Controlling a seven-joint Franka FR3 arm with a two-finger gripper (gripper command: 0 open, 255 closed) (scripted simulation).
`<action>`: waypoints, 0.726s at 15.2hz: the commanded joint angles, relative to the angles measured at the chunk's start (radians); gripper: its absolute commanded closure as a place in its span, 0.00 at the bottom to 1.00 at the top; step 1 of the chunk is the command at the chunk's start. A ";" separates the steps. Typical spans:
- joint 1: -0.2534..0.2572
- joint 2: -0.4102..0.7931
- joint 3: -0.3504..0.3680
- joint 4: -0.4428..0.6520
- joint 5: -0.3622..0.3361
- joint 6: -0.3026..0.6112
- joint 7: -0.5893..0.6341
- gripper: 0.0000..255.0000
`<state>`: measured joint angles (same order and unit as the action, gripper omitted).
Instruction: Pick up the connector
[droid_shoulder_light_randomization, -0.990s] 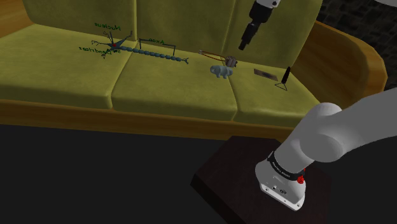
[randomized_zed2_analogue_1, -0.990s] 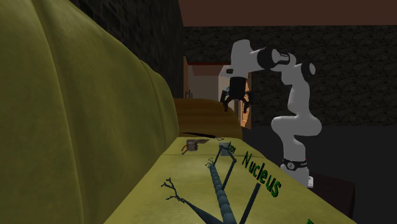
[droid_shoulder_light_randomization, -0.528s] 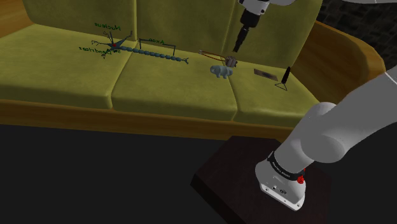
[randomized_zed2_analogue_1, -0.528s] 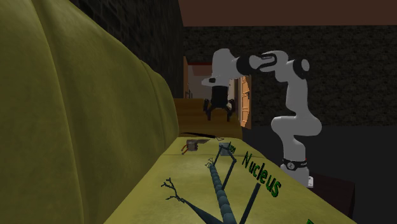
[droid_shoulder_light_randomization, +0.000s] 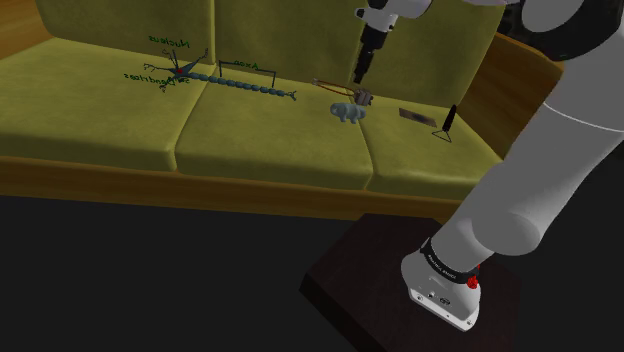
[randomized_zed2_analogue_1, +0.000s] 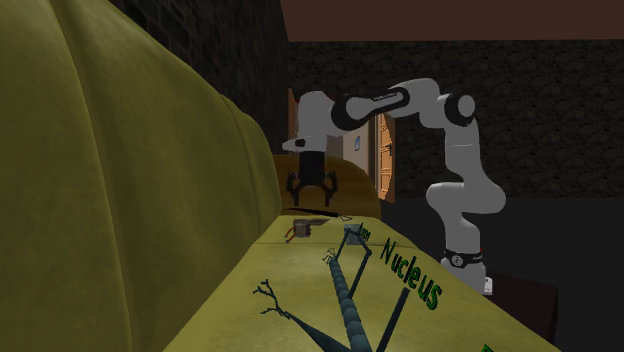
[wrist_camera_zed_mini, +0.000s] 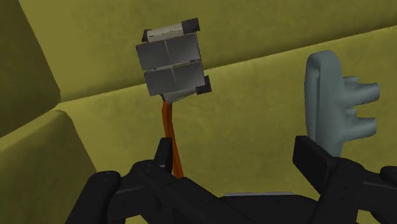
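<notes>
My pincer (wrist_camera_zed_mini: 238, 162) hangs released above one grey connector (wrist_camera_zed_mini: 173, 60) trailing one orange cable (wrist_camera_zed_mini: 170, 137); one pale blue figurine (wrist_camera_zed_mini: 334, 102) lies beside it on the sofa (wrist_camera_zed_mini: 254, 102).

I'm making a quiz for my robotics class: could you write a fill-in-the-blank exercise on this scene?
1. The connector trails a cable coloured ____.
2. The gripper hangs above the sofa, jaws ____.
3. In the second exterior view, the legible green label reads ____.
Missing: orange; open; Nucleus.
</notes>
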<state>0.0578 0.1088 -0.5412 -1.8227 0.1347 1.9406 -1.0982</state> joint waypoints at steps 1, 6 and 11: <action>-0.024 0.103 0.000 0.087 0.063 -0.015 -0.090 0.00; -0.088 0.265 0.026 0.236 0.145 -0.047 -0.206 0.00; -0.088 0.281 0.032 0.191 0.158 0.012 -0.218 0.00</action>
<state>-0.0288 0.3847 -0.5099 -1.6241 0.2888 1.9406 -1.3117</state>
